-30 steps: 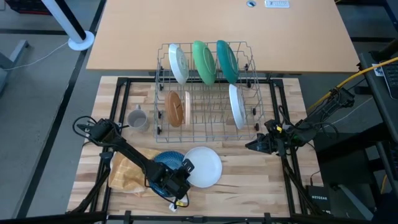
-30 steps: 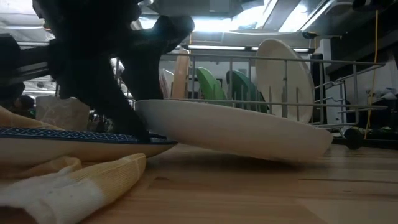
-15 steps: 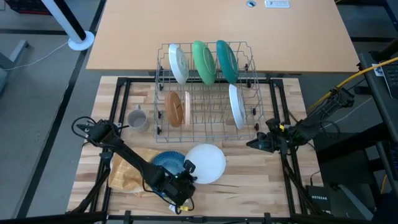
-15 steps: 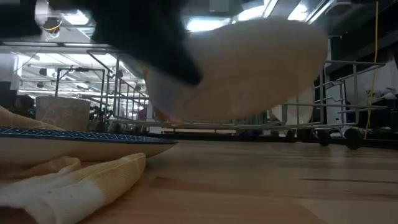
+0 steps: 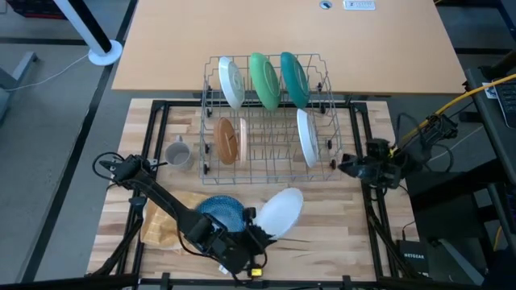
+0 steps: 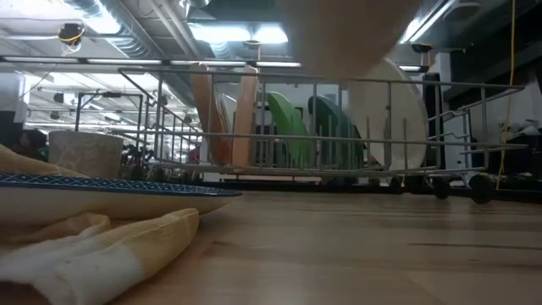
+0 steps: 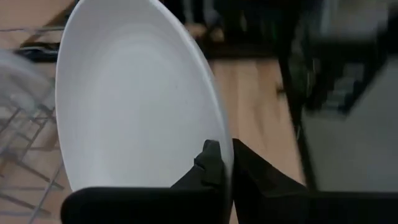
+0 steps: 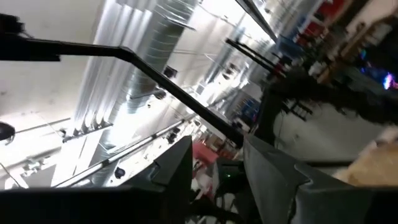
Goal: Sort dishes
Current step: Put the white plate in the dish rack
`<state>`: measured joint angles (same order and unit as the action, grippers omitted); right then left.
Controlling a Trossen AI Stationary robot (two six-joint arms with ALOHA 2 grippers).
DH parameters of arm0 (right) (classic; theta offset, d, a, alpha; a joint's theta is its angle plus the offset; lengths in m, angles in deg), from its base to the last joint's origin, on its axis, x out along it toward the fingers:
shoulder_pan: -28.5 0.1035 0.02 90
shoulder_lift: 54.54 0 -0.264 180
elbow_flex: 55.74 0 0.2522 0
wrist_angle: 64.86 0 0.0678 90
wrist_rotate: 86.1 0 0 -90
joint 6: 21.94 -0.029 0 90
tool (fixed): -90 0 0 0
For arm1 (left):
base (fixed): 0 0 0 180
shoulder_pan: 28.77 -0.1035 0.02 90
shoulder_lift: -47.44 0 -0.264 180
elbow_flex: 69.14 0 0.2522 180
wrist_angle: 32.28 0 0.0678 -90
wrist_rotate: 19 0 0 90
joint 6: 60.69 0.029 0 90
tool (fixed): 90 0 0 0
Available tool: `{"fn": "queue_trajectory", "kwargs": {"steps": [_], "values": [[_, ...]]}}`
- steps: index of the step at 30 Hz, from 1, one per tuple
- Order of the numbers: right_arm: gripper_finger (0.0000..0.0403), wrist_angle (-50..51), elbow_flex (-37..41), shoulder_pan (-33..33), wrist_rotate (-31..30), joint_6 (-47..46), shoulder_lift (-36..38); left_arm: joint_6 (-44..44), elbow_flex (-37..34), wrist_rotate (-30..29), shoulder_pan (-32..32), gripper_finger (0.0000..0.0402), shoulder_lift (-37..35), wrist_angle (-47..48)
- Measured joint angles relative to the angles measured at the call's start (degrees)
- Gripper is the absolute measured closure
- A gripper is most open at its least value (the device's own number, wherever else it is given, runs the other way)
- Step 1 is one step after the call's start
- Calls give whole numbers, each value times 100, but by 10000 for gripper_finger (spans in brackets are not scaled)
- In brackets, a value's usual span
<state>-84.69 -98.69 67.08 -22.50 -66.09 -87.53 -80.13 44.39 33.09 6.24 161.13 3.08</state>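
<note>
My left gripper [image 5: 255,231] is shut on a white plate [image 5: 281,213] near the table's front edge, and the plate fills the left wrist view [image 7: 130,99]. In the low view only the plate's underside [image 6: 343,34] shows, high above the wood. A blue plate [image 5: 219,211] lies on the yellow checked cloth [image 5: 164,223]. A grey mug [image 5: 178,152] stands left of the wire rack [image 5: 270,165]. White, green, teal and brown plates stand on edge in the rack. My right gripper [image 5: 343,167] waits open at the right, tipped upward [image 8: 217,171]. My left gripper pinches the white plate's rim [image 7: 222,163] between its two fingers, one finger [image 7: 210,163] on the hollow face and one on the back. The fingers come from the table's near left side, slanting down. The plate is lifted clear and stands tilted on edge.
The rack [image 6: 339,127] holds the far half of the table, with open slots in its near row between the brown plate [image 5: 228,139] and a small white plate [image 5: 306,135]. Bare wood lies right of the held plate. A dark frame borders the table.
My left gripper has risen with the white plate and rolled. The plate lay flat with one edge leaning on the blue plate; now it is lifted clear and turned up on edge. My right gripper has drawn back toward the table's right edge and tipped upward.
</note>
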Motion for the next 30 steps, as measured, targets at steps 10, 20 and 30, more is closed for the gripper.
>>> {"fn": "queue_trajectory", "kwargs": {"steps": [10,20,30], "values": [[256,-27,0,0,0,1209,791,-1941,911,-1752,-378,399,-9,24],[256,62,0,0,80,1909,1442,-2642,985,-2205,-1390,399,-321,244],[256,325,0,0,196,2365,1815,-4006,985,-1465,-2375,399,-560,1437]]}}
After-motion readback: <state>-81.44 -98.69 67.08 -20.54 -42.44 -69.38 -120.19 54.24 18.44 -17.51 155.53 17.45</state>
